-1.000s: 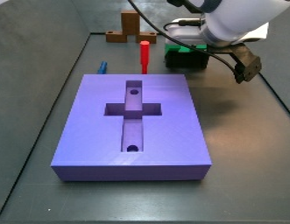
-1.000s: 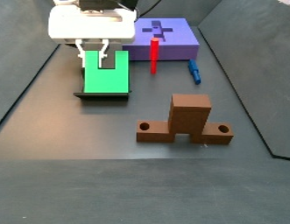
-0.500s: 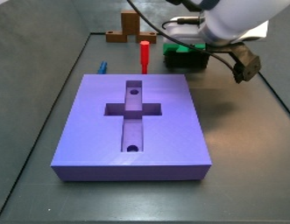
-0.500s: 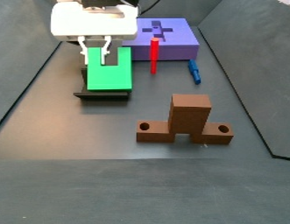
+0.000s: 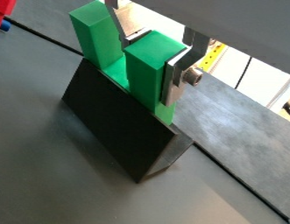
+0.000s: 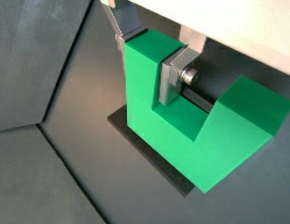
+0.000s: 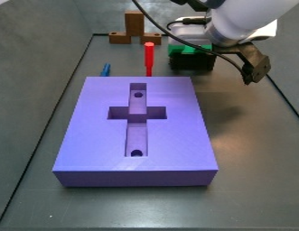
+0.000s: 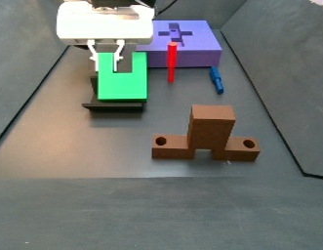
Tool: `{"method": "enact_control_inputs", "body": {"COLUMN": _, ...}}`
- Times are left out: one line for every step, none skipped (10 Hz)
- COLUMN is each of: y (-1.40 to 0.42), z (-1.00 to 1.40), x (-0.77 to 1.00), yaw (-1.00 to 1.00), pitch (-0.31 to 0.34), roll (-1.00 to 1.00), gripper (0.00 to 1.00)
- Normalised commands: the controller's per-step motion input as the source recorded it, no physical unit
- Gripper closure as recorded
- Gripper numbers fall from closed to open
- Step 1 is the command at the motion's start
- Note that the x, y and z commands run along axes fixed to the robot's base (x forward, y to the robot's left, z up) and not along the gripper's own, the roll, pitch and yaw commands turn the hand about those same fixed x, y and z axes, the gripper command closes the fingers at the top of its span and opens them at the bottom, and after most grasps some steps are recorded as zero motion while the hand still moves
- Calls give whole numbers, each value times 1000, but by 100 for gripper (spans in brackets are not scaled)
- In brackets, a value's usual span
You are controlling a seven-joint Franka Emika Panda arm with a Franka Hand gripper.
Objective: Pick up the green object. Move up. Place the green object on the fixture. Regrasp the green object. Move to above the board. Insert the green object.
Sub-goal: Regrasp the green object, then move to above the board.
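Note:
The green object (image 5: 141, 74) is a bright green U-shaped piece. It is starting to lift out of the dark fixture (image 5: 117, 131) with its two arms pointing up. My gripper (image 5: 153, 57) is shut on one arm, and a silver finger plate lies flat against each side of that arm. Both wrist views show this grip (image 6: 147, 61). In a side view the gripper (image 8: 111, 61) stands over the green object (image 8: 122, 86) and the fixture (image 8: 111, 104). The purple board (image 7: 163, 135) with its cross-shaped recess lies apart from them, and it also shows in a side view (image 8: 190, 47).
A thin red peg (image 8: 171, 61) stands upright between the fixture and the board. A small blue piece (image 8: 218, 80) lies beside the board. A brown wooden upright piece (image 8: 207, 134) stands further off. Dark walls bound the floor on both sides.
The gripper has shifted very slightly together with the green object since one second ago. It is still moving slowly. The green object has begun to shift up out of the fixture.

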Motion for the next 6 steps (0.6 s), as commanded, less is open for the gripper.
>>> {"method": "enact_control_inputs", "body": {"y": 0, "z": 0, "x": 0, "yaw": 0, "pitch": 0, "roll": 0, "gripper": 100}}
{"method": "enact_control_inputs", "body": {"y": 0, "z": 0, "x": 0, "yaw": 0, "pitch": 0, "roll": 0, "gripper": 100}}
{"method": "enact_control_inputs", "body": {"y": 0, "z": 0, "x": 0, "yaw": 0, "pitch": 0, "roll": 0, "gripper": 100}}
{"method": "enact_control_inputs", "body": {"y": 0, "z": 0, "x": 0, "yaw": 0, "pitch": 0, "roll": 0, "gripper": 100}}
{"method": "enact_control_inputs", "body": {"y": 0, "z": 1400, "x": 0, "yaw": 0, "pitch": 0, "roll": 0, "gripper": 100}}
{"method": "enact_control_inputs", "body": {"y": 33, "z": 1400, "x": -2, "yaw": -4, "pitch": 40, "roll": -6, "gripper": 100}}
